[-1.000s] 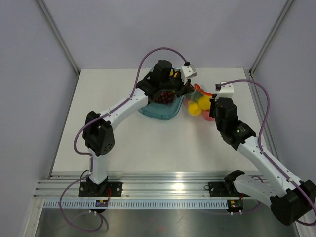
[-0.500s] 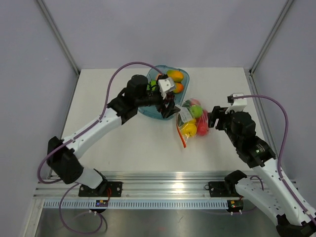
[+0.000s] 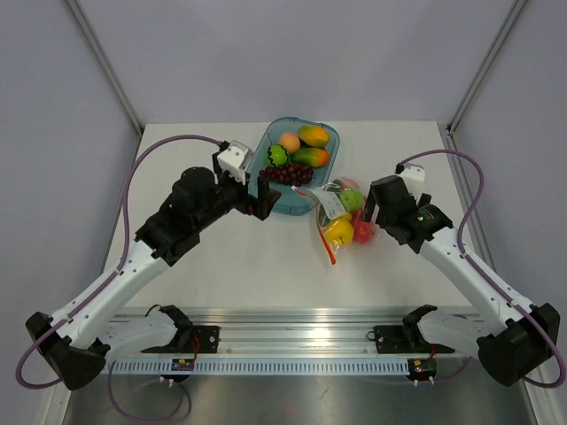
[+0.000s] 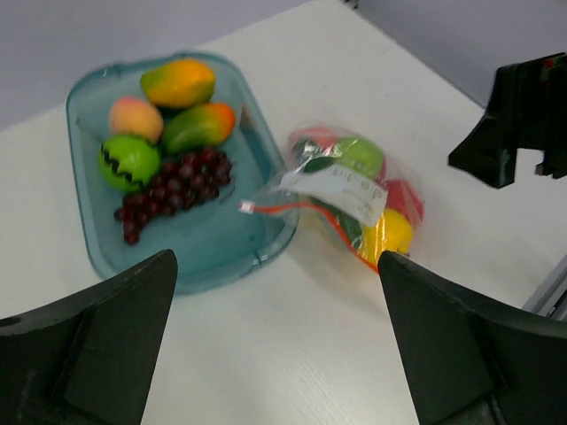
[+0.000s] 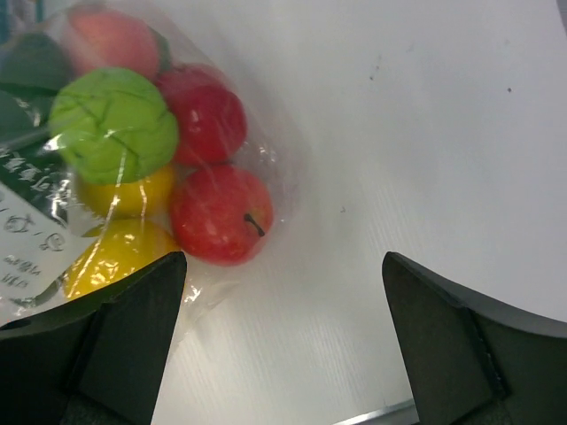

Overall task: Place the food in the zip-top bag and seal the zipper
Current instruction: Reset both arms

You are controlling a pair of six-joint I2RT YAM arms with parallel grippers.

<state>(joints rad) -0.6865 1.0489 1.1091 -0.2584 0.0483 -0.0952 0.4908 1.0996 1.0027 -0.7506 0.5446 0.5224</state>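
Top external: left gripper (image 3: 265, 197) and right gripper (image 3: 375, 207) had let go, spread wide and backed off; bag (image 3: 333, 205) lay center-right with food (image 3: 342, 230) inside, zipper (image 3: 324, 241) probably sealed.

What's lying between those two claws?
Top view: a corner of the tray and the bag lie between the left gripper and the right gripper.

- zip-top bag (image 3: 344, 215): clear, crinkly, laid flat on the table (image 3: 230, 266), stuffed full
- food (image 5: 133, 177): red apples (image 5: 220, 212), lime (image 5: 113, 124), lemon (image 5: 120, 252) and peach (image 5: 111, 40), all packed inside
- zipper (image 3: 325, 241): red-orange strip, seen along the bag's left edge
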